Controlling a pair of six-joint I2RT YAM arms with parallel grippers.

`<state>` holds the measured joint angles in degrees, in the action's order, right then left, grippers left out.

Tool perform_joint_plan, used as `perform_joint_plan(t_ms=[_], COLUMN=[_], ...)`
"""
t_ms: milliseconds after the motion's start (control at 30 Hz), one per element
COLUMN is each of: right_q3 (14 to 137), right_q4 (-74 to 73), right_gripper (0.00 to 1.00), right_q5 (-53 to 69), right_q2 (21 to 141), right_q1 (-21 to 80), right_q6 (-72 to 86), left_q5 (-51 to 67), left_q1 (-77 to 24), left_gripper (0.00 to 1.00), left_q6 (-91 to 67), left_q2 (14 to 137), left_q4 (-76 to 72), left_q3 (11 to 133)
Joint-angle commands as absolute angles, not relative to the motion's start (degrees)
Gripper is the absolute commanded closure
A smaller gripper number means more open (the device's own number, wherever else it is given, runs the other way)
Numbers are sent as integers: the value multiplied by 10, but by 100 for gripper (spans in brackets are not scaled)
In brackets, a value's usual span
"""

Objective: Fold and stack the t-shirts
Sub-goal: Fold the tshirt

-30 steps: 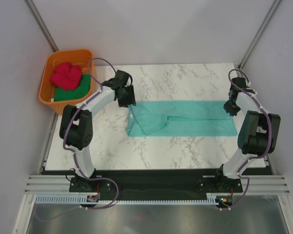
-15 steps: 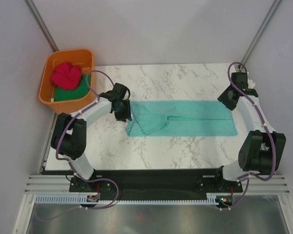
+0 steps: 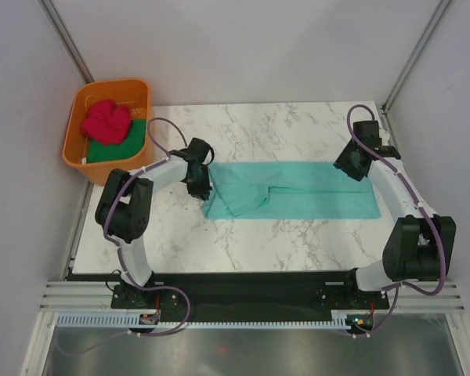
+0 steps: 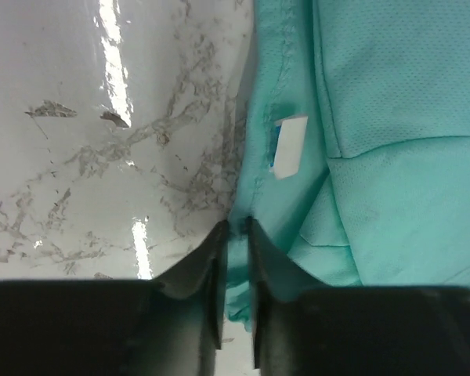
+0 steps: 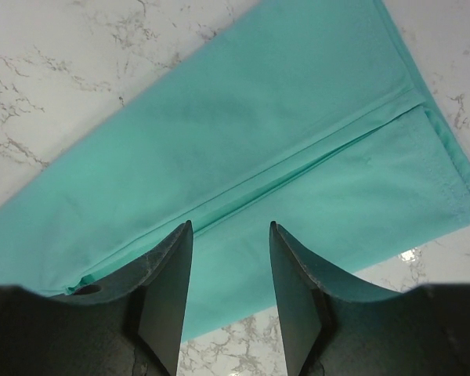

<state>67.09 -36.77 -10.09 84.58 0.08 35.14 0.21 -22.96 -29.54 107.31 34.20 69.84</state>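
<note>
The teal t-shirt (image 3: 298, 192) lies on the marble table (image 3: 282, 125) as a long flat strip, its left end bunched. My left gripper (image 3: 202, 186) sits at that left end. In the left wrist view its jaws (image 4: 236, 227) stand almost together with the shirt's hemmed edge (image 4: 254, 168) pinched between them, close to a white label (image 4: 288, 146). My right gripper (image 3: 352, 166) hangs over the strip's right end. In the right wrist view it (image 5: 229, 227) is open above the teal cloth (image 5: 243, 141), with nothing between its fingers. The pinkish-red t-shirt (image 3: 107, 120) and the dark green t-shirt (image 3: 113, 149) lie crumpled in the tub.
An orange plastic tub (image 3: 110, 83) stands off the table's back left corner, just behind the left arm. Grey walls close in on both sides. A black strip and metal rails run along the near edge by the arm bases.
The left gripper has come down and toward me onto the shirt's left edge and closed on it. The right gripper has opened wider and moved left, over the strip's right end.
</note>
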Motion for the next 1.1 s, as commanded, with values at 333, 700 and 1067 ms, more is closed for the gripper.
perform_joint_plan(t_ms=[333,700,1067], right_q3=[668,656,691], right_q4=[-306,-214,-269], right_gripper=[48,47,45], right_q5=[-95,-62,-67], right_q2=[812,838,800], right_q1=[46,71,72], right_q6=[380,375,352], left_q5=[-76,24,-20], left_q1=[-199,-149,-243], left_gripper=[98,65,46], left_q6=[-254,-256,-292], left_q2=[1267,1467,1180], left_q4=[327,323,316], left_q3=[997,1433,1130])
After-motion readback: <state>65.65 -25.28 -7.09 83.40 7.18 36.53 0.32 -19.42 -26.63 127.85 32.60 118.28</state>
